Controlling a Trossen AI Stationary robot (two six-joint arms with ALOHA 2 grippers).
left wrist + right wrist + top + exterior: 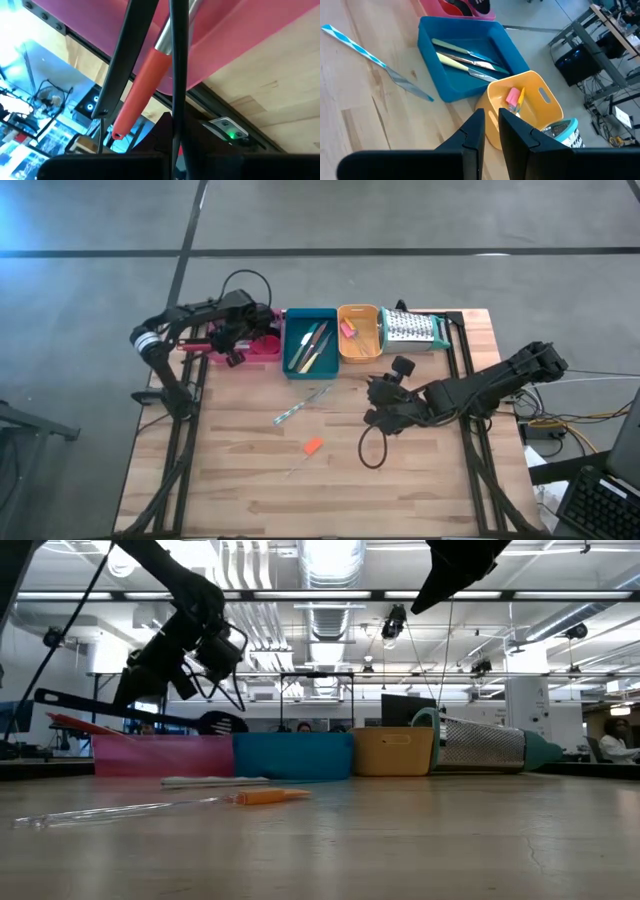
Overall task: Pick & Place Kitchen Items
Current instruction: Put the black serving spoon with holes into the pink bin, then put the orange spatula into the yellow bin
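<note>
- The left gripper (238, 348) hangs over the pink tray (262, 346) at the tabletop's far left edge; its fingers are clenched, pinching a long utensil handle between them.
- The right gripper (385, 412) hovers mid-tabletop, its fingers (472, 132) nearly together and grasping nothing.
- Still loose on the tabletop — a blue-striped knife (300, 404) near the teal tray (310, 343), and an orange-headed, clear-handled tool (311, 447) closer to the centre.
- Both look light, stiff, thin and flat-lying — likely slippery; the handle seems the best hold.
</note>
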